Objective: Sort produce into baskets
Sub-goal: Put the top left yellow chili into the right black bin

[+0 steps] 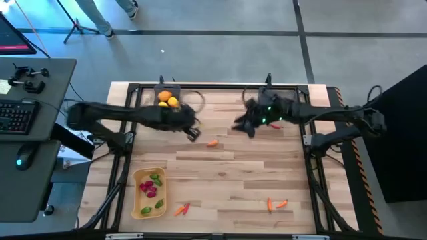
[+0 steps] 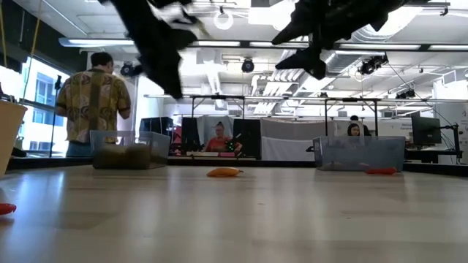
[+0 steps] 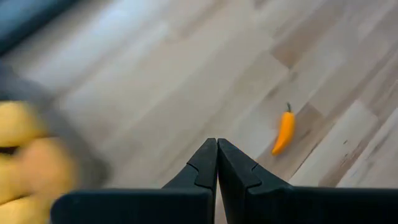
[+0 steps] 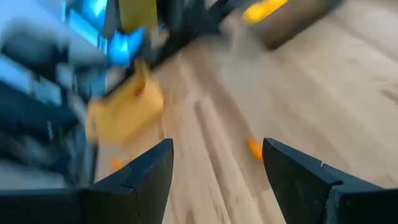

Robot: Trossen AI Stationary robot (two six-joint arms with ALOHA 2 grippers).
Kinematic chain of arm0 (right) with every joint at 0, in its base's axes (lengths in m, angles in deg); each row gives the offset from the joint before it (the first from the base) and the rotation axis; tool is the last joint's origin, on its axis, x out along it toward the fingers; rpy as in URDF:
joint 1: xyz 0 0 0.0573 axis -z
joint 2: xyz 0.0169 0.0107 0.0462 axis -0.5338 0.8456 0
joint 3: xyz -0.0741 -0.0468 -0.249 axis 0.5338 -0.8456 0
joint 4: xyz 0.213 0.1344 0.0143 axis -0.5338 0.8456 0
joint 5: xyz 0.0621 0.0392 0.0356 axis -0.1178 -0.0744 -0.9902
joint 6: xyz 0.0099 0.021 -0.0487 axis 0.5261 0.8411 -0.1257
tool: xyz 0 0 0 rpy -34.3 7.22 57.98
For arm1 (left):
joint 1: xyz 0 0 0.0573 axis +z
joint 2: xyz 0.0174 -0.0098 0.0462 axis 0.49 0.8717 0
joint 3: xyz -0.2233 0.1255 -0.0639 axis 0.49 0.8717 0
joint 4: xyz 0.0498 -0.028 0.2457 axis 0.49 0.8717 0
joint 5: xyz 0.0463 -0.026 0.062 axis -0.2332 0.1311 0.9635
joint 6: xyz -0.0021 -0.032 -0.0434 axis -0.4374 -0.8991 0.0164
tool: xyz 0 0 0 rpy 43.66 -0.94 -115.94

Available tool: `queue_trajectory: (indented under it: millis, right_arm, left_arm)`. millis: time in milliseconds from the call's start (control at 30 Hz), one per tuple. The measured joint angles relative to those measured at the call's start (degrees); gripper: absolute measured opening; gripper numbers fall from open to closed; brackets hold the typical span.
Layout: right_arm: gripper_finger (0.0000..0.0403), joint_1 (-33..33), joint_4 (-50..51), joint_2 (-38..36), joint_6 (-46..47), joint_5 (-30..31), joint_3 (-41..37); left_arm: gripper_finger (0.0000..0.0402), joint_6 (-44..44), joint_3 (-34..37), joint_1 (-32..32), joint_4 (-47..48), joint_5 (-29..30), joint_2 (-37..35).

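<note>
With the left tool (image 1: 194,134) pinched closed and empty, the open right tool (image 1: 241,124) should descend squarely over the orange pepper (image 1: 212,142) at frame centre.

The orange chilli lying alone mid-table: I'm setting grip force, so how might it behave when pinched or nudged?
The orange chilli is slim and tapered, so it may pivot or roll aside if nudged off-centre. It looks smooth and glossy, perhaps slippery between fingers. Being small, it is probably light and would skid easily on the wooden table.
</note>
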Motion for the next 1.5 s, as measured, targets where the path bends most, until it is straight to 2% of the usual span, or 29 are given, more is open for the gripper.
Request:
queue_trajectory:
  millis: [200,367,500,633,800,967,1067,1133,1333,1367,1500]
  right_arm:
    - [0.0236,-3.9,0.59,9.62,-12.65,-0.86,0.86]
    - [0.0236,-3.98,-0.01,20.96,-30.26,0.26,4.49]
    - [0.0236,-4.06,0.31,29.05,-40.99,2.14,7.7]
    - [0.0236,-3.92,0.14,34.83,-45.46,3.6,11.67]
    - [0.0236,-4.05,0.17,40.32,-52.31,2.26,16.01]
    - [0.0232,-4.16,0.43,43.73,-54.3,2.05,18.11]
    - [0.0207,-4.13,0.44,43.9,-55.79,2.05,18.19]
    - [0.0176,-4.17,0.98,43.9,-57.4,2.07,18.23]
    - [0.0024,-4.08,3.35,43.86,-56.12,2.46,18.31]
    - [0.0014,-4.01,4.14,43.7,-54.9,2.45,18.34]
    - [0.0019,-2.97,9.74,40.89,-49.77,2.01,18.12]
  left_arm:
    - [0.0,-1.05,6.55,0.03,-0.7,2.4,-19.8]
    - [0.0,-5.19,10.34,-0.03,-2.55,4.32,-29.71]
    - [0.0,-7.75,11.45,-0.01,-2.7,5.64,-32.4]
    - [0.0,-9.09,11.83,-0.02,-2.92,5.63,-32.13]
    - [0.0,-11.22,11.8,-0.03,-2.99,5.69,-30.38]
    - [0.0,-12.75,11.8,-0.03,-3.03,5.7,-28.91]
    - [0.0,-13.77,11.8,-0.03,-3.1,5.72,-28.38]
    - [0.0,-14.0,11.8,-0.03,-3.08,6.01,-28.21]
    - [0.0,-14.1,11.8,-0.03,-5.22,8.67,-28.17]
    - [0.0,-14.08,11.8,-0.03,-5.67,8.94,-28.17]
    - [0.0,-14.06,11.8,-0.03,-5.76,9.76,-28.17]
